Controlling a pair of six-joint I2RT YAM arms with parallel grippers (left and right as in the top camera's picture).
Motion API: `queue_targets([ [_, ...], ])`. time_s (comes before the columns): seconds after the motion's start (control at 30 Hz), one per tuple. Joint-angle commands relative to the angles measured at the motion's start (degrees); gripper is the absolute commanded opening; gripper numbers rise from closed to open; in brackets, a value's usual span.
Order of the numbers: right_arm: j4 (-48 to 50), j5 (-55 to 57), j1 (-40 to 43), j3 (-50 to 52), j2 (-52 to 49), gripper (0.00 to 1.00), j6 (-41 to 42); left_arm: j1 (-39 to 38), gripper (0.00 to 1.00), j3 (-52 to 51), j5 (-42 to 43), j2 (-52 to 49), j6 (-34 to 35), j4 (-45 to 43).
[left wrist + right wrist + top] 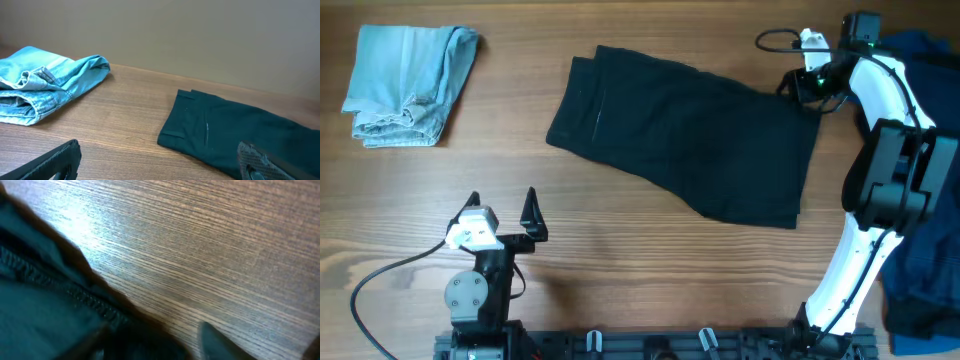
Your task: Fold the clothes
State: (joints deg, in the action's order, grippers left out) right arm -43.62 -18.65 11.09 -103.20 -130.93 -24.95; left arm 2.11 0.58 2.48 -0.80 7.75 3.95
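A dark green garment (690, 140) lies spread flat across the middle of the table. It also shows in the left wrist view (240, 130). My right gripper (802, 86) is low at the garment's far right corner. In the right wrist view its fingers (155, 342) are apart, one over the seamed edge of the cloth (45, 295) and one over bare wood. My left gripper (502, 205) is open and empty near the front left, short of the garment; its fingers (155, 167) frame the near table.
A folded light blue denim piece (410, 80) lies at the far left corner and shows in the left wrist view (45, 85). A pile of blue cloth (930, 200) lies along the right edge behind my right arm.
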Motion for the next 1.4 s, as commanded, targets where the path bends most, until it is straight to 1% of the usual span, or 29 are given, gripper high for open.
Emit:
queue_targets([
  [0.0,-0.09,-1.57,0.02,0.74,-1.31,0.73,3.80,0.37,1.00,-0.24,0.85,0.42,-0.92,0.24],
  [0.1,0.07,-1.88,0.02,1.55,-1.31,0.73,6.08,0.37,1.00,-0.26,0.85,0.42,-0.92,0.24],
  [0.17,-0.24,-3.26,0.02,1.77,-1.31,0.68,6.08,0.37,1.00,-0.26,0.85,0.42,-0.92,0.24],
  [0.2,-0.50,-3.98,0.02,1.77,-1.31,0.64,6.08,0.37,1.00,-0.24,0.85,0.42,-0.92,0.24],
  [0.27,-0.59,-5.07,0.02,1.77,-1.31,0.51,6.05,0.37,1.00,-0.24,0.85,0.42,-0.92,0.24],
  [0.33,-0.59,-5.90,0.02,1.77,-1.31,0.42,6.08,0.37,1.00,-0.24,0.85,0.42,-0.92,0.24],
  [0.4,-0.81,-5.90,0.02,1.77,-1.31,0.38,6.16,0.37,1.00,-0.26,0.85,0.42,-0.92,0.24],
  [0.47,-1.03,-5.86,0.02,1.75,-1.29,0.26,7.65,0.37,1.00,-0.24,0.85,0.42,-0.92,0.24],
  [0.53,-1.25,-6.19,0.02,1.49,-1.18,0.08,8.96,0.37,1.00,-0.24,0.85,0.42,-0.92,0.24],
  [0.57,-1.62,-7.02,0.02,1.11,-1.14,0.04,8.76,0.37,1.00,-0.26,0.85,0.42,-0.92,0.24],
  [0.7,-4.61,-11.34,0.02,-0.66,0.35,0.04,8.52,0.37,1.00,-0.24,0.85,0.42,-0.92,0.24],
  [0.83,-7.78,-16.72,0.00,-0.66,4.11,0.04,8.44,0.37,1.00,-0.26,0.85,0.42,-0.92,0.24],
  [0.93,-10.99,-18.60,-0.11,-0.63,7.39,0.04,8.46,0.37,1.00,-0.24,0.85,0.42,-0.92,0.24],
  [1.2,-24.72,-19.15,-3.02,-0.61,15.37,0.04,8.20,0.37,1.00,-0.24,0.85,0.42,-0.92,0.24],
  [1.37,-35.12,-19.17,-9.75,-0.55,18.43,0.04,7.26,0.37,1.00,-0.26,0.85,0.42,-0.92,0.24],
])
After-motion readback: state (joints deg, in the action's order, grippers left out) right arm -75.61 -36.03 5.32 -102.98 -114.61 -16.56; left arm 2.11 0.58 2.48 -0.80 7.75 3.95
